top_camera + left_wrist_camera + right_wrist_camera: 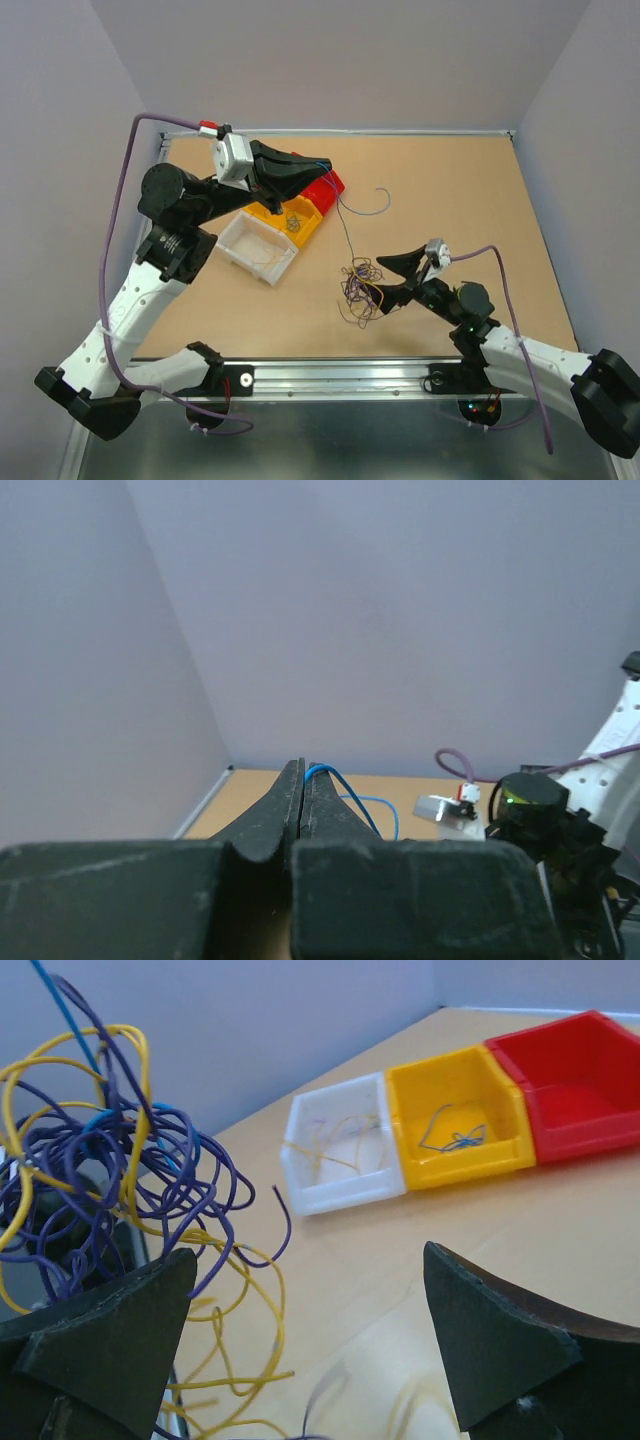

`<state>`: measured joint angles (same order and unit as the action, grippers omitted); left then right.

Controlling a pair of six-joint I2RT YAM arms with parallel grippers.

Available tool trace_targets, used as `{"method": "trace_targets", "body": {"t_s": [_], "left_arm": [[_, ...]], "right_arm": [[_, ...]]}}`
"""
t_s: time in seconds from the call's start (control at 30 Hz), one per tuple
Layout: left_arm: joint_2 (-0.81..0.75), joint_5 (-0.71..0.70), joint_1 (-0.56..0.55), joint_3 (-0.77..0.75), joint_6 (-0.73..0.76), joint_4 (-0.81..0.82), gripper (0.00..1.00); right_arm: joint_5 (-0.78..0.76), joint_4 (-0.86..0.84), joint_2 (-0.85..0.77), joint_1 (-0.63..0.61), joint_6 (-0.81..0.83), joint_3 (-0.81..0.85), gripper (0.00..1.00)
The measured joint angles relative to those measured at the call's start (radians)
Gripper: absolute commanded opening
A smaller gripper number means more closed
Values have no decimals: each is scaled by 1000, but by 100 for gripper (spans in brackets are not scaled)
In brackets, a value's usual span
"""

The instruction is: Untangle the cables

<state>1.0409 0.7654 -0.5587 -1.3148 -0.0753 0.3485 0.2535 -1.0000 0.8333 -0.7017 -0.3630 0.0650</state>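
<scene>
- One tan table (460, 200), with everything else sitting on it or over it.
- Two arms. The left arm (150, 290) reaches up toward 1 o'clock and the right arm (520, 350) comes in from 5 o'clock.
- Three little bins in a diagonal row at about 10 o'clock of the table's middle: white bin (238, 250) nearest, yellow bin (262, 214) in the middle, and red bin (335, 183) farthest.
  - The white one has a thin yellowish wire or two in it.
  - The yellow one has a small curl of bluish wire.
- One tangled clump of cables (362, 285), just toward 5 o'clock from the table's middle. It's mostly purple and yellow strands with a bit of blue mixed in.
- Right gripper (390, 278) is spread wide and holding nothing.
  - The clump sits right at its fingertips.
  - In the wrist view the strands pile up against one finger (100, 1350).
- Left gripper (304, 770) hangs over the red bin, pinched tight on one blue cable (322, 768). The cable trails down toward 5 o'clock into the clump.
- The blue cable's loose end hangs curved at 3 o'clock of the red bin, apart from the clump.
</scene>
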Motion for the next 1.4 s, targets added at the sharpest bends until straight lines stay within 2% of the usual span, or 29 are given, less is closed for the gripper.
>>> {"method": "trace_targets", "body": {"t_s": [0.23,0.5,0.7,0.97,1.13,1.4], "left_arm": [[40,-7,-127,29,9,5,0],[106,-34,-176,32,45,-39,0],[106,-38,-190,32,54,-40,0],[100,-37,-200,36,60,-42,0],[82,-37,-200,55,61,-45,0],[69,-41,-200,65,82,-47,0]], "right_arm": [[185,-1,27,-33,38,49,100],[251,-3,74,-48,54,96,100],[239,-8,151,-60,80,171,100],[72,11,187,-60,154,244,97],[15,69,124,-60,167,246,95],[45,100,-127,-60,99,137,100]]}}
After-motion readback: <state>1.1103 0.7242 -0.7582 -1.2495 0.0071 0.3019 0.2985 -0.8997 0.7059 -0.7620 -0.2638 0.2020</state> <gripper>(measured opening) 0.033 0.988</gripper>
